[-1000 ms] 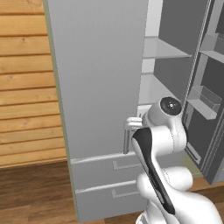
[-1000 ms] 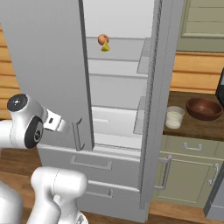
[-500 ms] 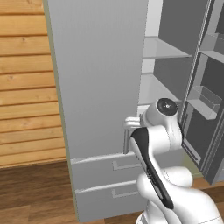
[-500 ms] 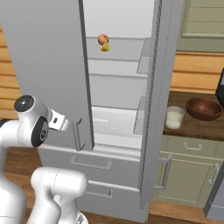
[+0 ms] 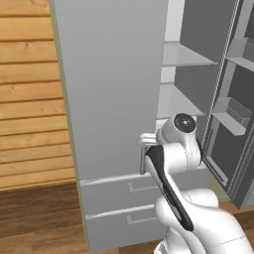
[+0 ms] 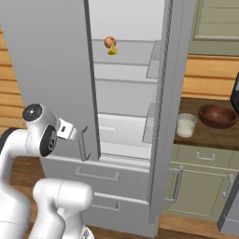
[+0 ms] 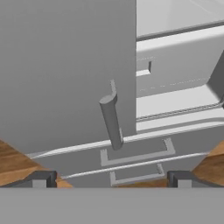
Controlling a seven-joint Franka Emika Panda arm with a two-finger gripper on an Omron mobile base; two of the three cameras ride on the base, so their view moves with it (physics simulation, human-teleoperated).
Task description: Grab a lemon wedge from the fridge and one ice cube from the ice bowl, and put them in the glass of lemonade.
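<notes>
Spread wide and holding nothing, the claw (image 7: pixel 111 179) has drifted a little toward the closed door of the fridge (image 5: pixel 114 89) over the last second, its wrist now near the upper end of the closed door's handle (image 7: pixel 111 120). That suggests a reach for the handle; the lemon wedge (image 6: pixel 112 50) sits on a shelf by a small round fruit (image 6: pixel 109 42); the glass of lemonade (image 6: pixel 186 125) waits on the counter (image 6: pixel 210 135).
</notes>
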